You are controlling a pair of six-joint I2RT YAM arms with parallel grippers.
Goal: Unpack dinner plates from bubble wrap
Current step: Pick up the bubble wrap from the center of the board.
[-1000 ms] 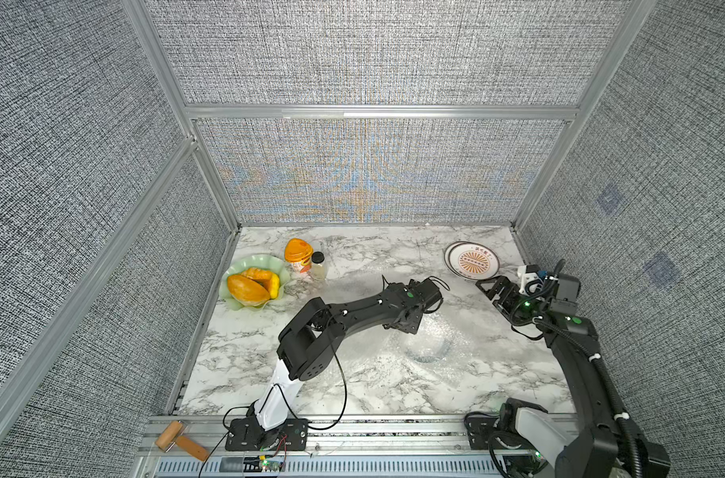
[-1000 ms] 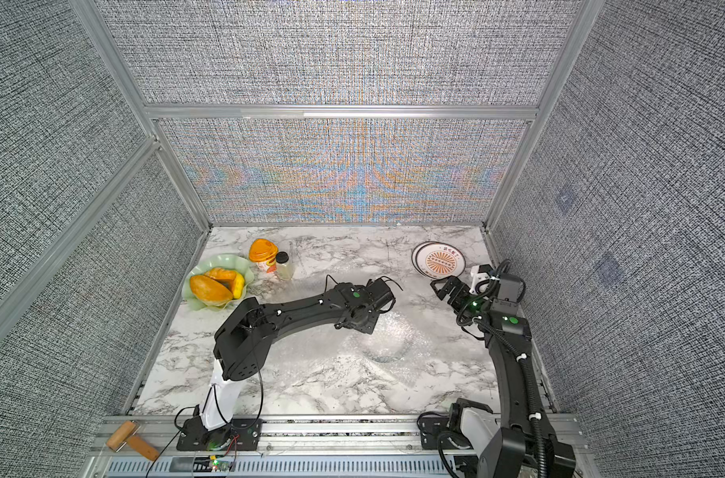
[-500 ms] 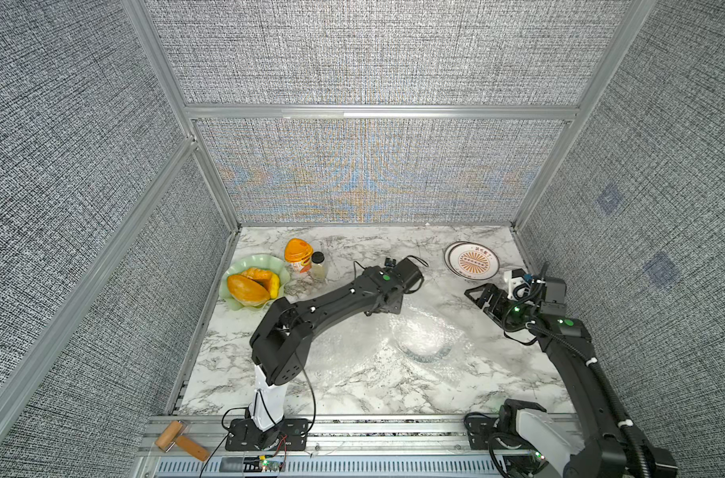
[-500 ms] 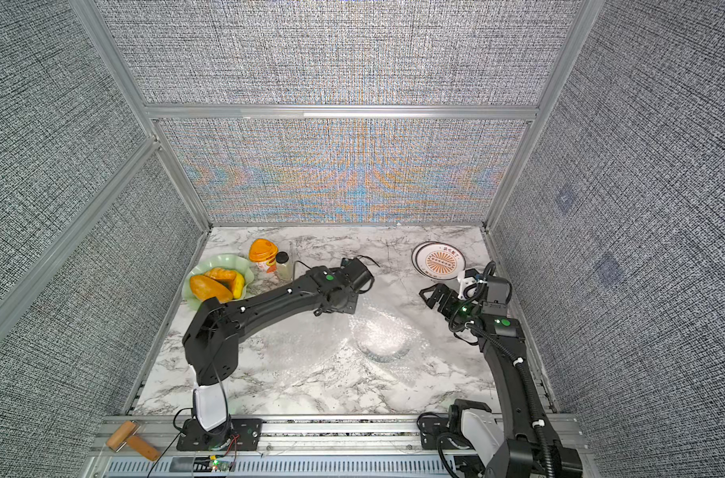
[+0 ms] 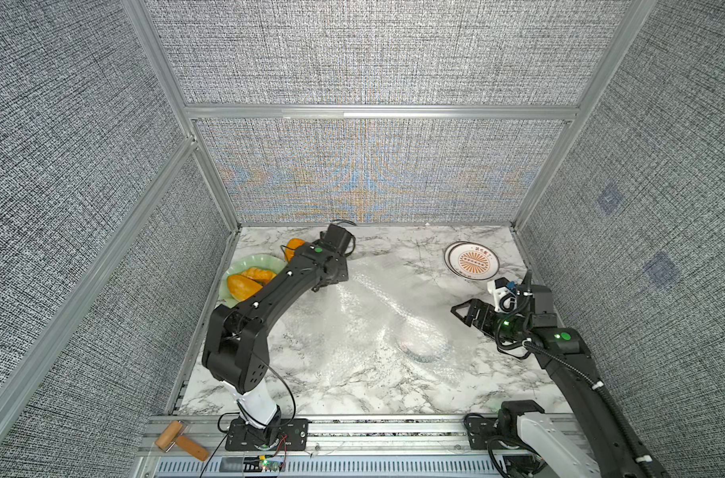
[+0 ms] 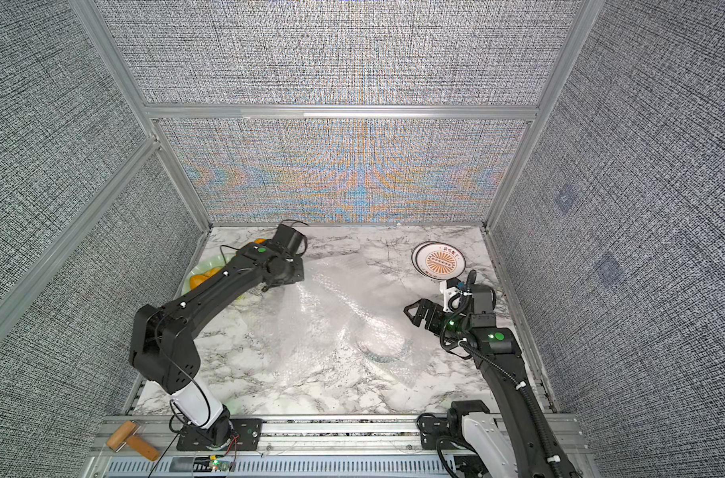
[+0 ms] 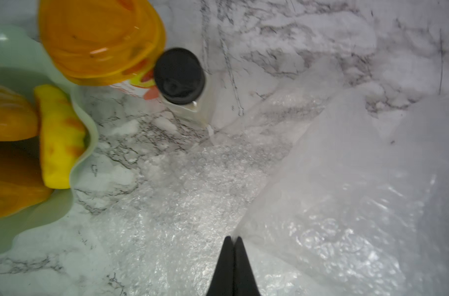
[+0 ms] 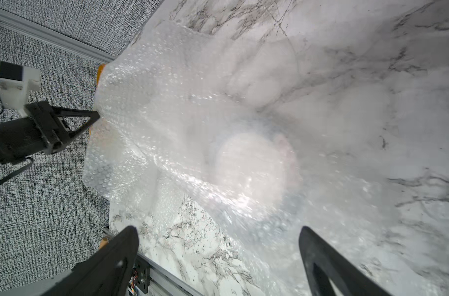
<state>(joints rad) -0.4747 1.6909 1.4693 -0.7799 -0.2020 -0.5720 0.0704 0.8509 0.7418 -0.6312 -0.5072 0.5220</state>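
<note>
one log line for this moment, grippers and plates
left gripper: shut on bubble wrap edge, raised | right gripper: open, beside wrapped plate | bare plates: stacked, far right corner

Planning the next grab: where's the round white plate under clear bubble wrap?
In both top views, the plate lies under the bubble wrap, right of table centre, beside the right gripper.

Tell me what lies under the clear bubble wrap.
Under the clear bubble wrap a round white plate with a dark rim shows dimly; its centre pattern is veiled.
</note>
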